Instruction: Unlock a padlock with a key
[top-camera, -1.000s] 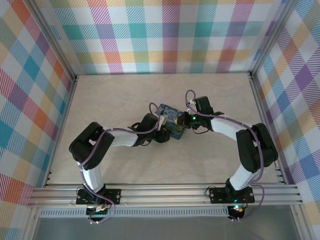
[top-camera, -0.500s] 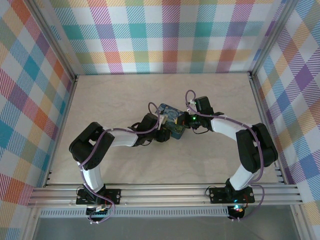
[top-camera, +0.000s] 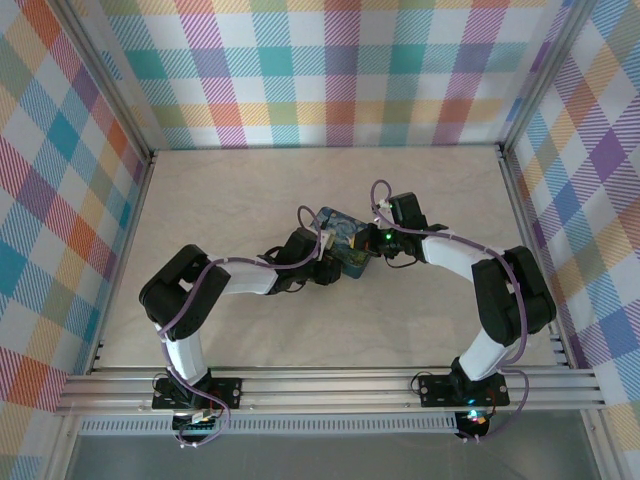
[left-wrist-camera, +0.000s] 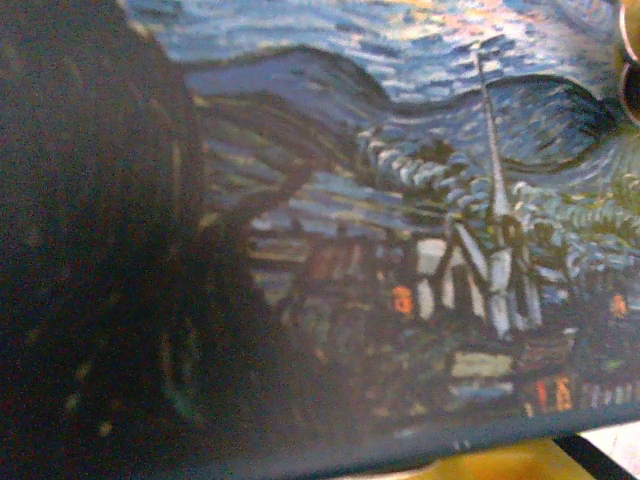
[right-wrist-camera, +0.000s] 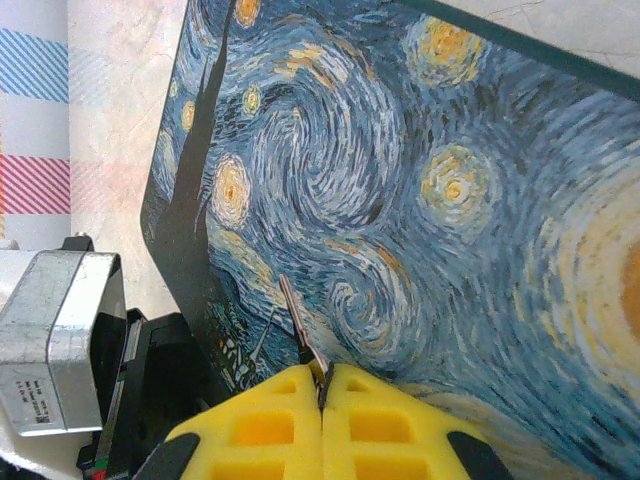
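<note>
Mid-counter (top-camera: 250, 190), the left gripper (top-camera: 325, 268) is crowding a dark-blue rectangular tin with a starry-night print (right-wrist-camera: 420, 200), and whether its jaws are spread or closed cannot be told. The right gripper (right-wrist-camera: 322, 378), pressed together, is pinching a thin silvery key (right-wrist-camera: 297, 318) over the lid. The blade is risking a twist in that slim pinch, or a scrape across the paint. The padlock's place cannot be told.

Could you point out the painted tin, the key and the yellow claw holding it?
painted tin (top-camera: 345, 238): top view, a bare patch of its lid.
key (right-wrist-camera: 299, 328): right wrist view, middle of its thin metal blade.
right gripper (right-wrist-camera: 322, 378): right wrist view, the seam between its closed yellow fingertips.
</note>
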